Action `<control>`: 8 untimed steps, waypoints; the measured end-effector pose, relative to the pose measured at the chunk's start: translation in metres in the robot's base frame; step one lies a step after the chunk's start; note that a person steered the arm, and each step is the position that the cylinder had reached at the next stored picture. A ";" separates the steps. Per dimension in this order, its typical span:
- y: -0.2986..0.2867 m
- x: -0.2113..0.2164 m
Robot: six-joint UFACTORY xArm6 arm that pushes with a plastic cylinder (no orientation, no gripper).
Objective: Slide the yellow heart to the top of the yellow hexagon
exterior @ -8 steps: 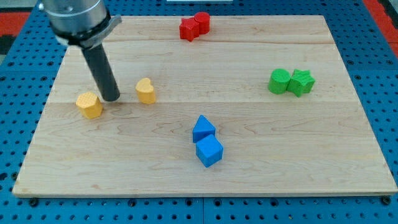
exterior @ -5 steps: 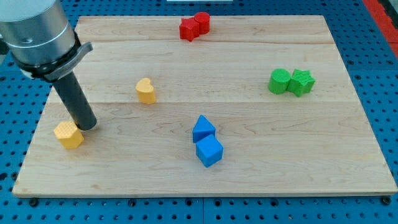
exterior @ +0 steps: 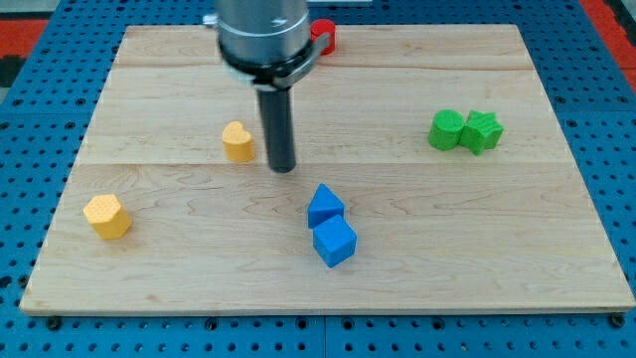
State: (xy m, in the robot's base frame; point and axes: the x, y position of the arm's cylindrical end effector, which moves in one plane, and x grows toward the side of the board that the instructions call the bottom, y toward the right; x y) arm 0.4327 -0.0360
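Note:
The yellow heart [exterior: 237, 142] sits on the wooden board [exterior: 417, 239] left of centre. The yellow hexagon [exterior: 107, 216] lies near the board's lower left corner, well down and to the left of the heart. My tip [exterior: 283, 167] rests on the board just to the right of the heart and slightly below it, a small gap apart. The rod rises toward the view's top, where the arm's grey body hides part of the red blocks.
Two blue blocks [exterior: 329, 227] lie together just below and right of my tip. A green pair [exterior: 465, 130] sits at the right. A red block [exterior: 324, 34] shows at the top edge, partly hidden by the arm.
The tip pushed the yellow hexagon down and left, then swung right across the board to the heart's right side. The heart has barely moved.

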 end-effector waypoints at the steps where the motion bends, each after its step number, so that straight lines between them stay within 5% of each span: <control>1: -0.041 -0.027; 4: -0.193 0.011; 5: -0.203 -0.028; 6: -0.235 -0.023; 8: -0.202 0.029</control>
